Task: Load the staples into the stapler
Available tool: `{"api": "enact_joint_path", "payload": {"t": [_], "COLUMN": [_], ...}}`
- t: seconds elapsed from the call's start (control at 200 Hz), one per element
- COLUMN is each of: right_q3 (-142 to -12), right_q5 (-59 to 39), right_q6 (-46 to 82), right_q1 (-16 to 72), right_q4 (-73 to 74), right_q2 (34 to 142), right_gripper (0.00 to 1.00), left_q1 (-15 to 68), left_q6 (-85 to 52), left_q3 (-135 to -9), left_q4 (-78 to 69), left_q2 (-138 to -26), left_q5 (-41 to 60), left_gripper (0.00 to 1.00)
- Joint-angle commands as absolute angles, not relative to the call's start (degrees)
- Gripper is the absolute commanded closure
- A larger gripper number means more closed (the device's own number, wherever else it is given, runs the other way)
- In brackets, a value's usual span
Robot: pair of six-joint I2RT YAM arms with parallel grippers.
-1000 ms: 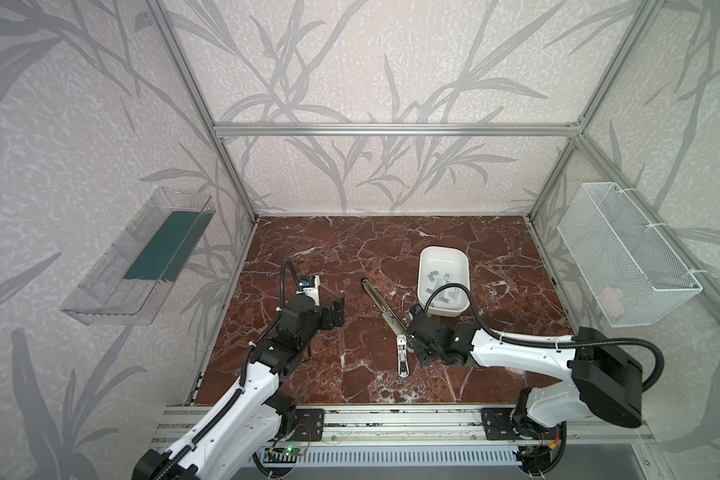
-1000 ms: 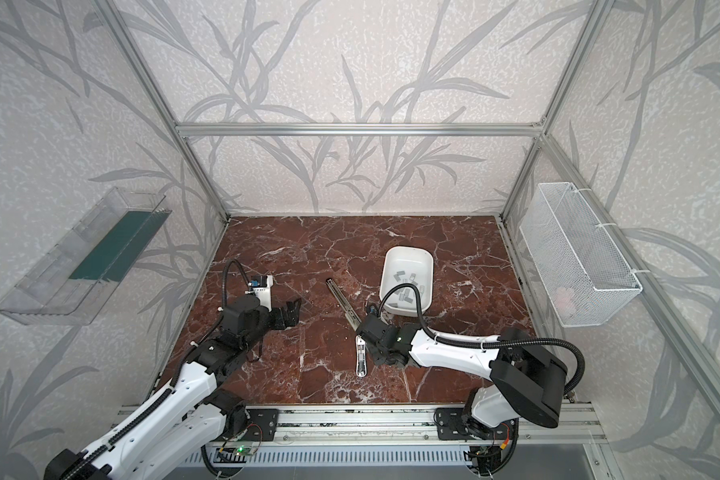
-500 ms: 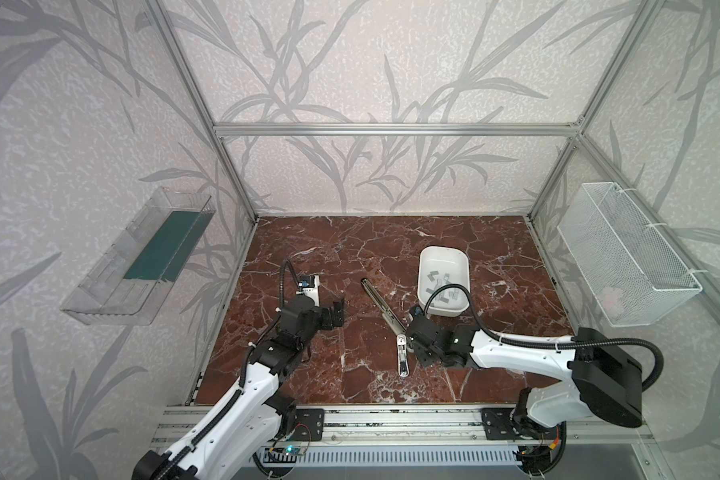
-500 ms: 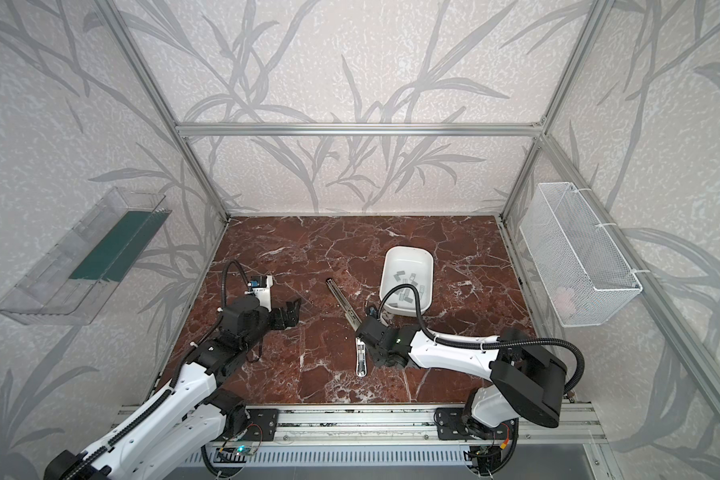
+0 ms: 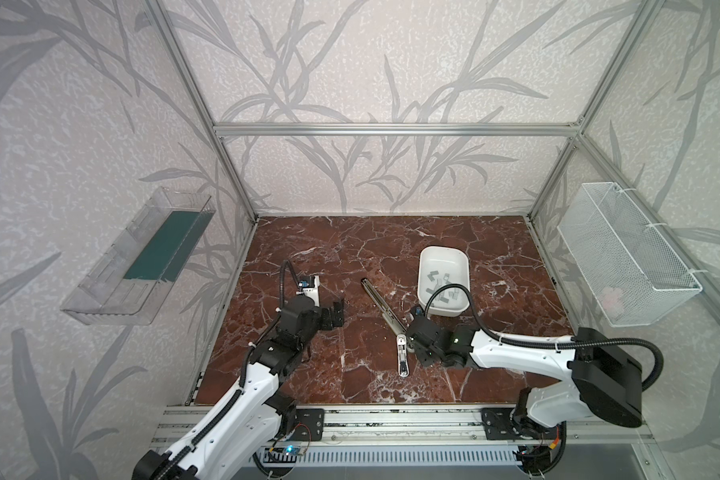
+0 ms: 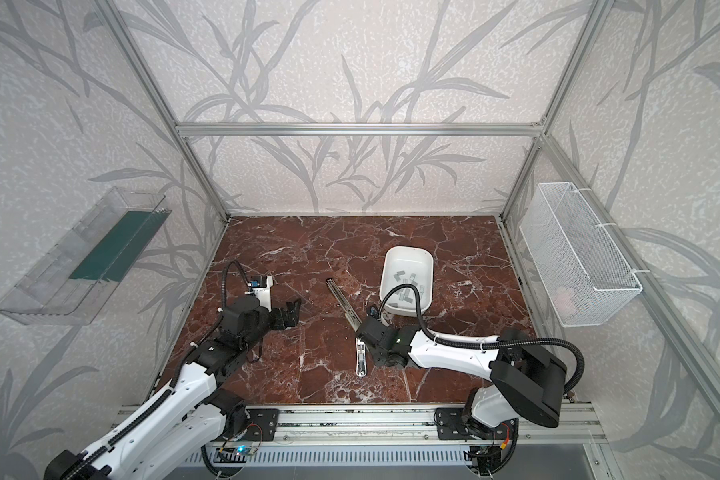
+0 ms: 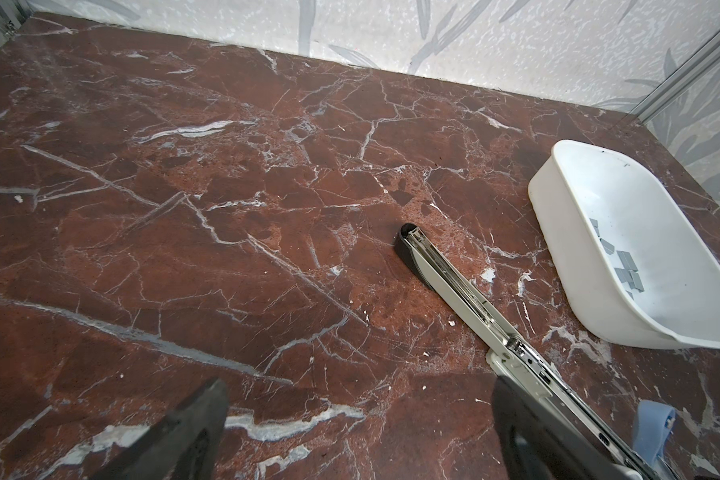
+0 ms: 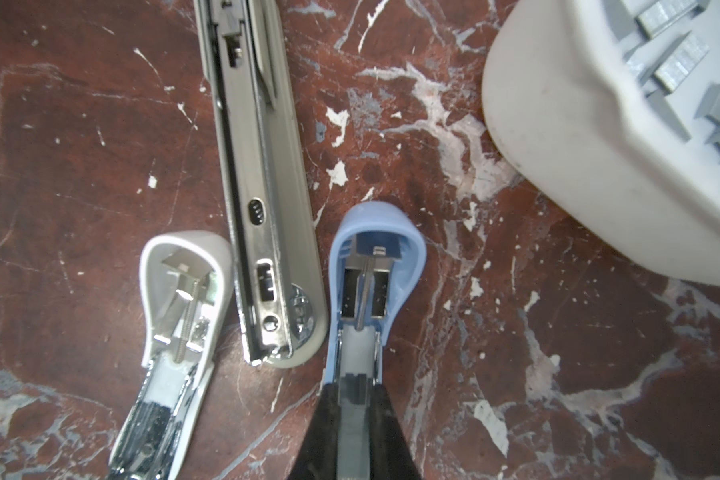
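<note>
**Operator:** What do my containers hold, left to right?

**Spotter:** Your clear wall bin [image 5: 100, 299] holds a dark green sheet [image 5: 163, 245]. The white tub [image 5: 425, 266] on the table holds the staples [image 5: 443, 286], loose grey strips, and a black cable crosses some of them. The wire basket [image 5: 624, 266] seems to hold one pale pink lump [image 5: 612, 297], too blurred to name.

**Operator:** And my grippers?

**Spotter:** Your left gripper [image 5: 336, 312] hangs with its jaws wide apart, holding nothing. The white stapler [image 8: 179, 299] and the long grey stapler [image 8: 262, 166] lie open. Just beside them, your right gripper [image 8: 356, 401] is clamped on a grey staple strip over the opened blue stapler [image 8: 375, 270], and hides it from above.
</note>
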State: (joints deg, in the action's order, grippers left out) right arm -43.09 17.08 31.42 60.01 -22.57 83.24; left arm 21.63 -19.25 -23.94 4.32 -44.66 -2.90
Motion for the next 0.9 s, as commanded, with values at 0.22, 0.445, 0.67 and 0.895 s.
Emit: {"api": "enact_joint_path", "payload": {"t": [0.22, 0.445, 0.67, 0.895], "right_q3": [-43.49, -43.59, -43.85, -43.93], "right_q5": [17.38, 17.47, 17.3, 16.88], "right_q6": [31.66, 31.56, 31.47, 31.55], "right_q1": [60.25, 60.29, 60.3, 60.27], "right_q4": [-22.94, -22.85, -22.84, -22.73], "right_q2": [85.05, 85.25, 85.69, 86.04], "right_gripper": [1.0, 1.0, 1.0, 0.99], "left_q1": [21.45, 21.45, 21.44, 21.44], "left_q6": [-19.51, -19.51, -19.42, -19.42], "left_q3": [-23.42, -23.29, -23.29, -23.14], "left_q4": [4.41, 4.05, 3.87, 3.97], "left_q2": [-44.07, -44.5, -44.77, -44.51], "left_q5": [-2.72, -2.81, -2.73, -2.77], "left_gripper": [0.01, 0.01, 0.01, 0.01]}}
